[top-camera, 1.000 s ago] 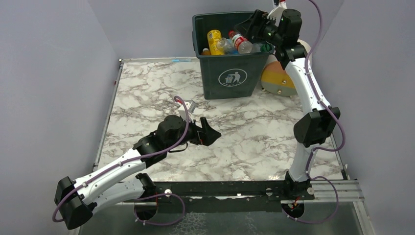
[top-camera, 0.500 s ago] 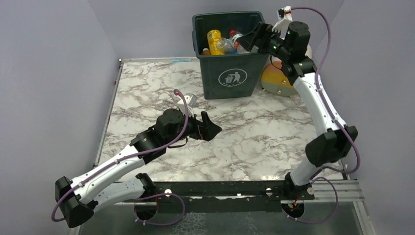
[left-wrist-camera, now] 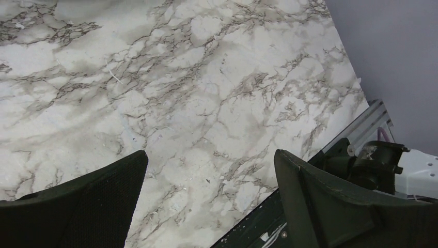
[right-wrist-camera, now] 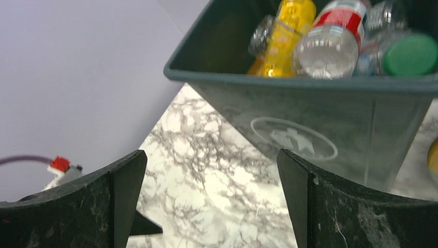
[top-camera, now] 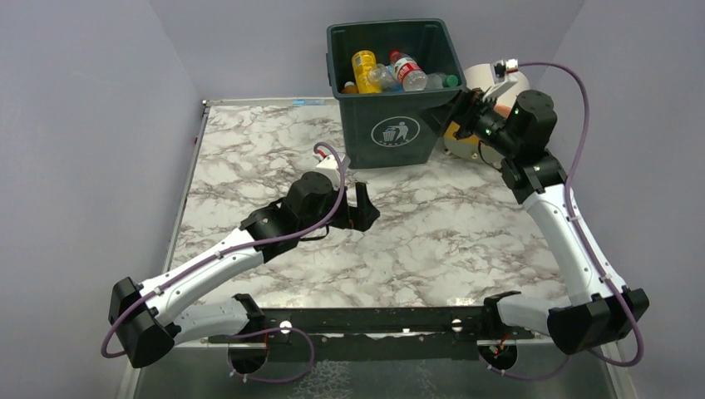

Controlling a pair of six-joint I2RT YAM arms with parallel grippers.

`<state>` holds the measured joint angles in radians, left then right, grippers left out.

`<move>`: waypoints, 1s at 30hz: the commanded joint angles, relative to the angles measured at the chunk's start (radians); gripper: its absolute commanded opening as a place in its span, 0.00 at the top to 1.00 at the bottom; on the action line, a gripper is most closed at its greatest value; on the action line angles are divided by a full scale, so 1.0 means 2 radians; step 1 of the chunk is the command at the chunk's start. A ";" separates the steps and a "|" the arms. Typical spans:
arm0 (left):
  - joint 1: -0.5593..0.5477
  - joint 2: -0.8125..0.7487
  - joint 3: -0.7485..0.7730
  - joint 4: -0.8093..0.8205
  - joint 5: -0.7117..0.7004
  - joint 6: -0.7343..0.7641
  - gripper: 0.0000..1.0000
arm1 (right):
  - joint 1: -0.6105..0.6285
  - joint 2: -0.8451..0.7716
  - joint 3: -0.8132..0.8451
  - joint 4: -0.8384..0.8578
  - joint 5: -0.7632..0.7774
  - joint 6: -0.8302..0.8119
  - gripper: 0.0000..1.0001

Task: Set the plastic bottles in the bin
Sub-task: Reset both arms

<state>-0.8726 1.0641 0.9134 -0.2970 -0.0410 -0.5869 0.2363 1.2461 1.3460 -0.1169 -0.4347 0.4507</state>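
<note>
The dark green bin stands at the back of the marble table and holds several plastic bottles: a yellow one, a clear red-labelled one and a green-capped one. The right wrist view shows the bin from the front, with the yellow bottle, red-labelled bottle and green cap inside. My right gripper hangs open and empty by the bin's right front corner. My left gripper is open and empty over bare marble mid-table.
A cream-and-orange cylinder lies right of the bin, behind my right wrist. Purple walls close in the table on three sides. A black rail with the arm bases runs along the near edge; the right base shows in the left wrist view.
My right gripper has pulled back from above the bin and moved to its right front corner. The left arm has reached slightly toward the bin.
</note>
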 commanded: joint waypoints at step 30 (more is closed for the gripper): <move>0.133 -0.032 -0.056 0.144 -0.057 0.133 0.01 | 0.001 -0.160 -0.226 -0.047 0.190 -0.082 0.01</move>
<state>-0.7490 0.9867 0.8341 -0.1520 -0.2665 -0.3485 0.2367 0.9009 0.9169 -0.2943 -0.1955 0.3279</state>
